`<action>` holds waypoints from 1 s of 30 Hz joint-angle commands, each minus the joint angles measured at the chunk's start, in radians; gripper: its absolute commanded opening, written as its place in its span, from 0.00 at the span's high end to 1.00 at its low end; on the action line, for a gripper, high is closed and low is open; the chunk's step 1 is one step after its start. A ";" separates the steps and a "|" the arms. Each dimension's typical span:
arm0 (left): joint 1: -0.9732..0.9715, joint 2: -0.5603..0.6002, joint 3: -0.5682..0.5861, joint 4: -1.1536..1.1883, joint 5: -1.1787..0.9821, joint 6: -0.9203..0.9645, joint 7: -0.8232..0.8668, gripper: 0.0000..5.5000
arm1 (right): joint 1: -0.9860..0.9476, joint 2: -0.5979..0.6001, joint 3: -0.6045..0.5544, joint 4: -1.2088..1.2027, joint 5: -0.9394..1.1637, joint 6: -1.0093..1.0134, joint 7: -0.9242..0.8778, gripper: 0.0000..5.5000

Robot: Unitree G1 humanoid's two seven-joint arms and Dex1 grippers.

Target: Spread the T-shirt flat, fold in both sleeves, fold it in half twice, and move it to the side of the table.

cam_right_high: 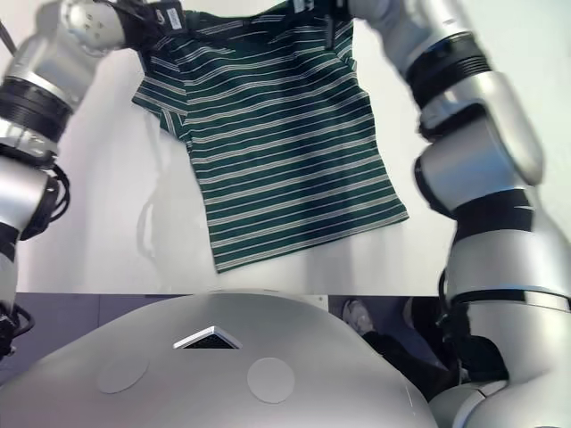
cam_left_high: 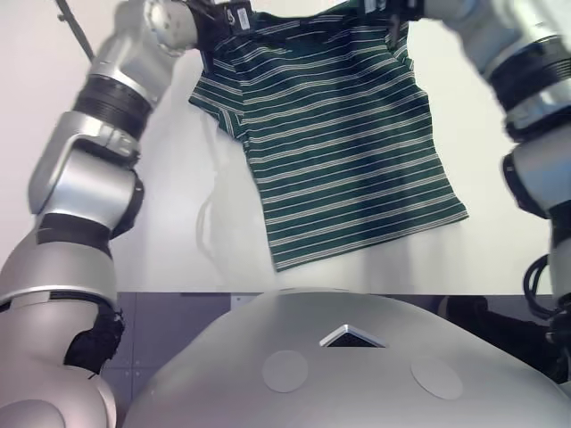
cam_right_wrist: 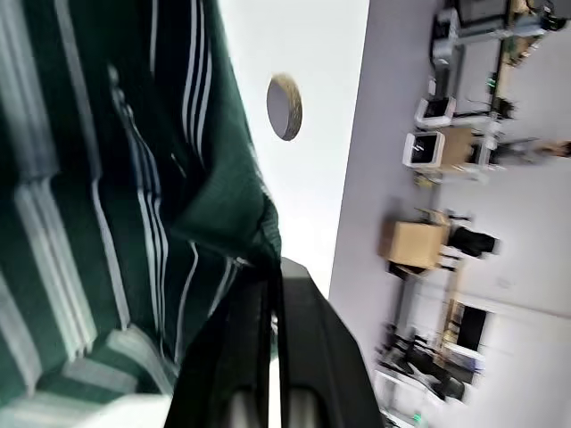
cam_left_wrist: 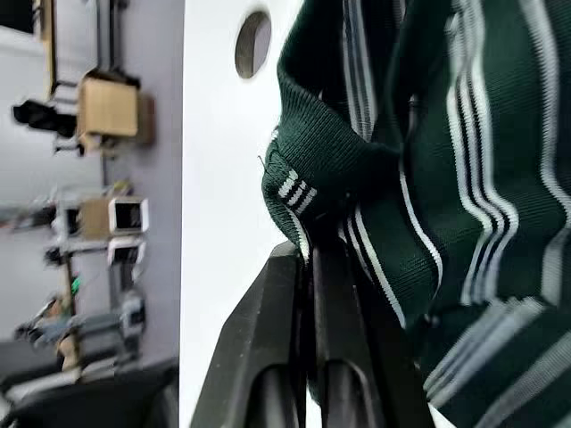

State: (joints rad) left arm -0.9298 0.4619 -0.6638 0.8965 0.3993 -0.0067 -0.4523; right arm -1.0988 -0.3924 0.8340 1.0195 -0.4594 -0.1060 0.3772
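Spreading down the white table [cam_left_high: 178, 205], the T-shirt [cam_left_high: 348, 152] is a soft dark green knit with thin white stripes in threes and singles running across its width. A ribbed edge band shows where the cloth bunches at the left gripper [cam_left_wrist: 308, 254]. The left gripper's black fingers are closed tight on that fold at one shoulder. The right gripper [cam_right_wrist: 272, 267] is likewise pinched on the cloth at the other shoulder. The shirt's long axis runs from the table's far side toward the robot, neck end away, with the straight hem [cam_left_high: 366, 236] nearest and slanted. One short sleeve [cam_left_high: 219, 102] juts out toward the robot's left. A round hole [cam_left_wrist: 252, 42] pierces the smooth tabletop beyond the shirt.
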 commanded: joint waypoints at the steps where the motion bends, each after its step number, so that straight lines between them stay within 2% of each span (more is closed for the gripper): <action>1: -0.092 -0.152 -0.008 0.366 0.122 0.004 0.408 0.84 | -0.012 0.226 0.058 0.271 -0.180 0.065 -0.494 0.84; 5: -0.125 -0.114 0.093 0.428 0.093 -0.007 0.584 0.72 | 0.001 0.198 -0.068 0.316 -0.146 0.058 -0.750 0.70; 7: -0.142 -0.118 0.150 0.408 0.064 -0.051 0.594 0.67 | 0.018 0.163 -0.175 0.308 -0.084 0.013 -0.795 0.70; 10: -0.049 -0.189 0.148 0.280 0.046 -0.188 0.463 0.67 | 0.078 0.117 -0.297 0.270 -0.004 -0.062 -0.766 0.70; 13: 0.158 -0.195 0.017 0.198 0.134 -0.168 0.221 0.67 | 0.154 0.087 -0.379 0.209 0.045 -0.110 -0.741 0.70; 16: 0.285 -0.070 -0.006 0.014 0.186 -0.091 0.116 0.67 | 0.221 0.067 -0.421 0.154 0.053 -0.116 -0.722 0.70; 18: 0.419 0.120 -0.018 -0.198 0.228 -0.034 -0.031 0.67 | 0.302 0.048 -0.449 0.086 0.063 -0.111 -0.691 0.70; 20: 0.511 0.234 0.000 -0.372 0.251 0.019 -0.103 0.67 | 0.366 0.033 -0.469 0.013 0.063 -0.097 -0.669 0.70; 23: 0.576 0.314 0.016 -0.613 0.257 0.096 -0.220 0.67 | 0.434 0.016 -0.485 -0.089 0.053 -0.069 -0.639 0.70; 26: 0.622 0.315 0.027 -0.778 0.249 0.162 -0.312 0.67 | 0.460 0.020 -0.507 -0.163 0.066 -0.072 -0.596 0.70; 30: 0.544 0.216 0.142 -0.980 0.254 0.303 -0.280 0.67 | 0.452 0.124 -0.555 -0.269 0.254 -0.073 -0.296 0.70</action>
State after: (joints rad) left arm -0.3613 0.7053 -0.5540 -0.0180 0.6565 0.2525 -0.7102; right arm -0.6350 -0.3177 0.2911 0.8000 -0.2788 -0.1919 -0.0563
